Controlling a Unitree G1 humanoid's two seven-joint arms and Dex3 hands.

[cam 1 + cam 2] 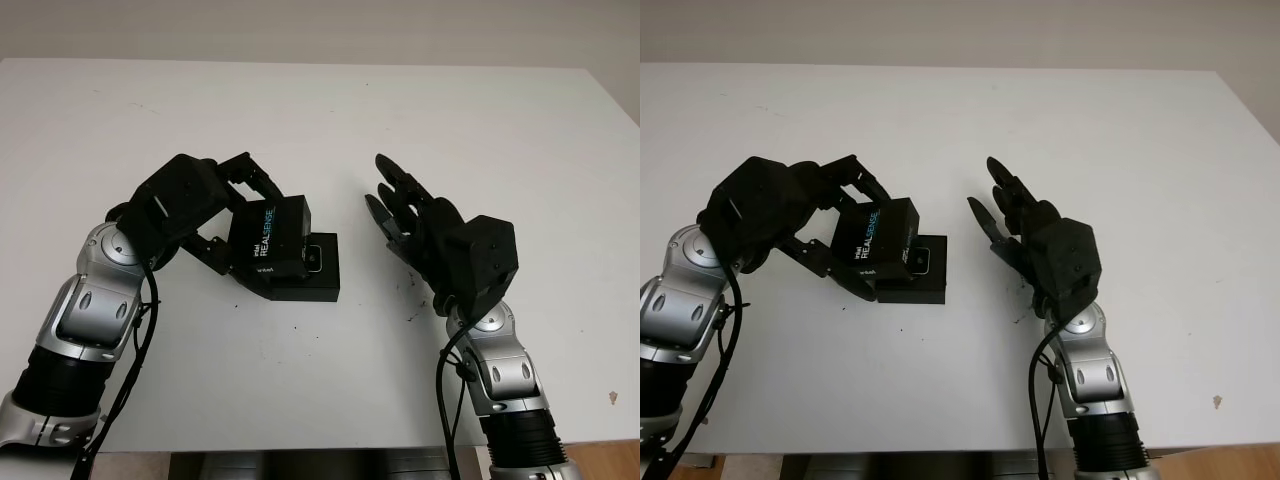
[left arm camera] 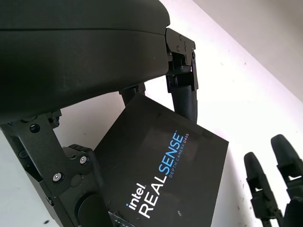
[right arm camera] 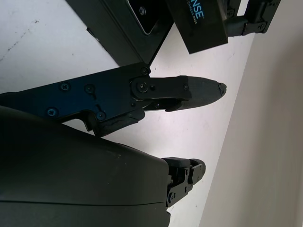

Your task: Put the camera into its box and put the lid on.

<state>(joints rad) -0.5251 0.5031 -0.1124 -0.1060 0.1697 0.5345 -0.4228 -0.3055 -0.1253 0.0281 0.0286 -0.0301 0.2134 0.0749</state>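
While both arms come in from the near edge of the white tabletop (image 1: 480, 120), your two hands sit at about mid-depth; start with the right hand (image 1: 425, 228), near side right of centre, holding nothing, released, hovering over bare tabletop with its fingers (image 1: 392, 185) pointing away from you and toward the box.

Your left hand (image 1: 190, 210) is left of centre; its fingers (image 1: 250, 175) are grasping the lid (image 1: 268, 235), a black piece printed "intel REALSENSE" in white and blue; you see one finger over the lid's far edge and another under its near edge; in the left wrist view the lid (image 2: 161, 175) is tilted, clamped between the fingers (image 2: 182, 80).

Just right of and under the lid sits the box (image 1: 310, 275), black, open, flat on the tabletop; the lid overlaps its left part and is raised and tilted, not seated; inside the box's uncovered part you see the camera (image 1: 315, 258), small, dark, with a pale rim; the right wrist view shows the camera (image 3: 144, 14) lying in the box too; beyond the hands, bare tabletop to the far edge.
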